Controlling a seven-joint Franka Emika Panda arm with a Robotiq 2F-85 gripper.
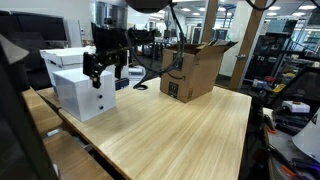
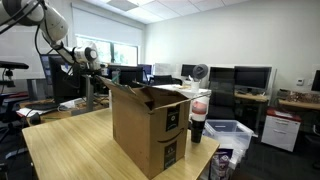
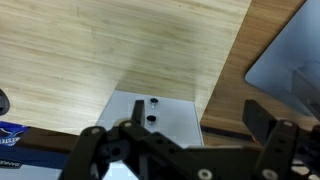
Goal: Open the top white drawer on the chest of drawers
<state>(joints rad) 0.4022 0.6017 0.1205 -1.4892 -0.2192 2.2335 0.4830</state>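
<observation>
Currently the gripper is being held with its jaws released and spread wide, and nothing is being grasped between them. In the wrist view the gripper is being looked past from behind. One dark finger is reaching forward on one side and its partner on the other, and the white front of the chest of drawers is lying in the gap ahead of the jaws. Two small dark knobs are being shown on that front, one beyond the other. Both are sitting just ahead of the jaws and apart from them, and neither is being touched by a finger.

In an exterior view the top white drawer is being shown just below the jaws. Its front is sitting flush with the lower drawer, so it is being seen as shut. The chest is standing on the wooden table, near the table's edge. A larger white lidded box is sitting beyond the jaws, just behind the chest. An open cardboard box is standing well apart from the jaws, off to one side. In the exterior view from the opposite side, this cardboard box is filling the foreground and the chest cannot be made out.
</observation>
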